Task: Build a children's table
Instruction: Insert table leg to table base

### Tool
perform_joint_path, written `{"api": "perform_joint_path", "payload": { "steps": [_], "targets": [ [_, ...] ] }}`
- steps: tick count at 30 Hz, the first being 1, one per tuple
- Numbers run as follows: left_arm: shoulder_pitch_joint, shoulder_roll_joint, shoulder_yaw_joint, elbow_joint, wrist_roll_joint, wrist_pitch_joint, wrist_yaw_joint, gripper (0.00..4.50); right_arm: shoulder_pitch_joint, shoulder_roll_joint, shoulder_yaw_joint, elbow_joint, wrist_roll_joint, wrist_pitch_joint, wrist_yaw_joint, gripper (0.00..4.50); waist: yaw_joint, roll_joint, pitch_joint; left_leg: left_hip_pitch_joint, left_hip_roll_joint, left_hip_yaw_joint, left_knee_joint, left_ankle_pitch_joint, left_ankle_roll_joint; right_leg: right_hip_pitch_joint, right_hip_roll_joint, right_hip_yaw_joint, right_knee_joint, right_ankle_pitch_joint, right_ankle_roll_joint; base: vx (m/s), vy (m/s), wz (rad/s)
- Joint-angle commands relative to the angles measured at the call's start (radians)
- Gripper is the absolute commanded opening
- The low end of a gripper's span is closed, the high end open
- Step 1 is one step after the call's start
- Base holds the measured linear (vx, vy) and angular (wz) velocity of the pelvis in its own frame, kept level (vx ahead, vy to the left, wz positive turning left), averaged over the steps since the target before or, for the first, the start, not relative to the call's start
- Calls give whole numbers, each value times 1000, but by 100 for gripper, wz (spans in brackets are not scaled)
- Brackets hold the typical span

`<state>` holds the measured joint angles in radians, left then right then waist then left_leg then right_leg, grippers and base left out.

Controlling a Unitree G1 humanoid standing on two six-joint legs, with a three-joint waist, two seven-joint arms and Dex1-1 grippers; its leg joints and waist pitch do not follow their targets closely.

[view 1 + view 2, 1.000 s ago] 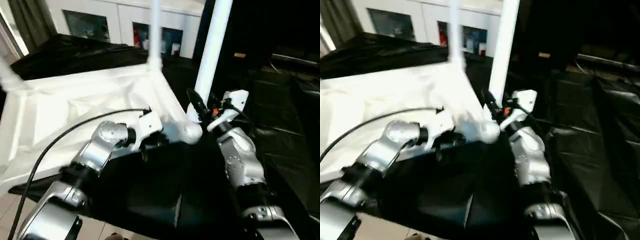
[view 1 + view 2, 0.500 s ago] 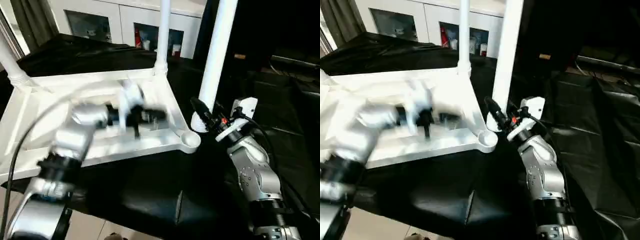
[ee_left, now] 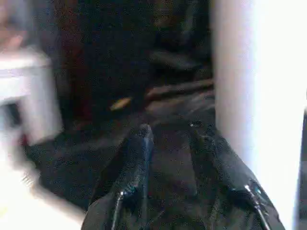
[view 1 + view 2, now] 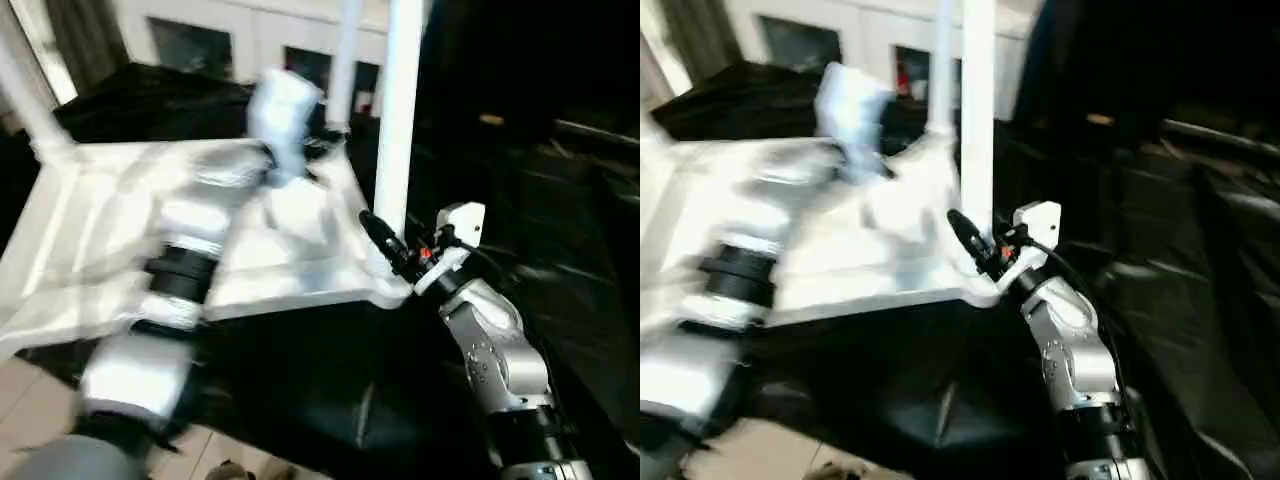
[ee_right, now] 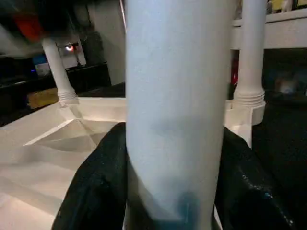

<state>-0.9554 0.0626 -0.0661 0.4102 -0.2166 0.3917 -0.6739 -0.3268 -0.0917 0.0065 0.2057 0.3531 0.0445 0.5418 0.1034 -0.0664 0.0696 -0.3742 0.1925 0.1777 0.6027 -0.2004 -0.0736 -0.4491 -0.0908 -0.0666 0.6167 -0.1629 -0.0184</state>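
Three legs already stand up out of the upturned tabletop (image 4: 300, 215), which lies ribbed side up on the black-draped worktop (image 4: 330, 380), left of centre. The fourth leg (image 4: 398, 120) rises at the near right corner socket (image 4: 392, 290), and the right tool (image 4: 385, 240) has its black fingers (image 5: 96, 191) clasped around it low down, just above the socket.

From where I stand the whole thing looks like light, hollow moulded plastic: stiff enough to keep its shape, smooth and a bit slippery on the round legs, and liable to slide on the cloth if pushed sideways. I'd hold a leg low, near its base, as the right tool does, so it can be steered into the socket without levering; the tabletop is best steadied by its rim or a rib, not by the thin panel.

The left tool (image 3: 175, 167) is up in the air beside the far right leg (image 4: 347, 60), its two fingers parted with nothing between them.

A second ago the left arm lay low across the near edge of the tabletop with its tool closed; since then it has lifted and swung out over the top toward the far right leg. The right tool has kept its clasp on the leg, with much the same pose.
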Motion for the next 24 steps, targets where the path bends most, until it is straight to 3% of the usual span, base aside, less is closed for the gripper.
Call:
{"api": "perform_joint_path", "payload": {
  "steps": [1,4,5,6,7,9,10,16,18,19,20,22,23,24],
  "targets": [
    [-20,-35,-33,-120,-87,28,-63,152,-6,-13,10,9,-18,13,-3,188,5,-6,-86,0,23,1,-54,11,123,96,-50,43,-37,56,-294,0,0,0],
    [0,-61,-57,-178,-126,54,-76,152,-9,-14,1,20,-27,9,-8,188,4,-11,-84,1,22,4,-53,-26,117,95,-48,43,-46,-9,-279,0,0,0],
    [2,-61,-61,-178,-122,51,-78,152,-10,-14,0,21,-27,9,-8,188,2,-10,-79,-1,23,3,-56,-49,111,93,-46,42,-52,-58,-259,0,0,0],
    [8,-61,-68,-182,-119,50,-84,152,-11,-15,-1,21,-28,11,-8,188,0,-16,-75,1,22,4,-59,-81,100,91,-45,40,-64,-146,-224,0,0,0],
    [10,-61,-70,-182,-114,49,-87,152,-11,-14,0,19,-29,13,-8,188,-4,-15,-71,3,22,2,-63,-120,81,90,-46,39,-76,-242,-187,0,0,0],
    [11,-66,-63,-181,-98,51,-84,152,-11,-14,3,17,-33,16,-6,188,-7,-13,-72,7,23,-1,-66,-149,53,88,-47,39,-84,-318,-145,0,0,0],
    [10,-63,-44,-174,-84,44,-66,152,-13,-18,9,18,-37,16,-1,188,-9,-16,-76,6,25,-4,-67,-133,47,90,-45,38,-79,-298,-138,0,0,0],
    [14,1,6,-186,-83,30,-8,152,-29,-32,0,32,-34,12,2,188,-12,-11,-77,3,22,-4,-67,-112,49,89,-43,38,-73,-230,-151,0,0,0],
    [30,54,43,-195,-85,31,-4,152,-46,-49,-16,44,-34,17,3,188,-12,-14,-79,3,22,-3,-66,-100,48,90,-42,38,-71,-217,-151,0,0,0],
    [36,66,40,-194,-78,31,-9,152,-49,-54,-18,47,-36,18,3,188,-13,-19,-78,1,21,-4,-66,-86,50,91,-41,38,-67,-203,-150,0,0,0],
    [67,126,8,-184,-27,25,-35,152,-59,-76,-24,61,-45,27,4,188,-12,-15,-79,2,21,-5,-66,-81,50,91,-41,37,-65,-200,-149,0,0,0],
    [80,150,-11,-178,0,19,-46,152,-64,-85,-27,67,-49,32,5,188,-15,-17,-80,5,22,-4,-66,-66,53,88,-39,38,-65,-195,-139,0,0,0],
    [111,204,-72,-163,65,-2,-75,152,-73,-103,-34,78,-57,46,6,188,-13,-14,-81,7,22,-2,-64,-51,53,86,-40,40,-60,-169,-148,0,0,0],
    [113,206,-76,-162,69,-4,-77,152,-74,-104,-35,78,-58,47,6,188,-13,-15,-82,11,23,-3,-64,-49,55,84,-39,40,-60,-165,-147,0,0,0]
  ]
}}
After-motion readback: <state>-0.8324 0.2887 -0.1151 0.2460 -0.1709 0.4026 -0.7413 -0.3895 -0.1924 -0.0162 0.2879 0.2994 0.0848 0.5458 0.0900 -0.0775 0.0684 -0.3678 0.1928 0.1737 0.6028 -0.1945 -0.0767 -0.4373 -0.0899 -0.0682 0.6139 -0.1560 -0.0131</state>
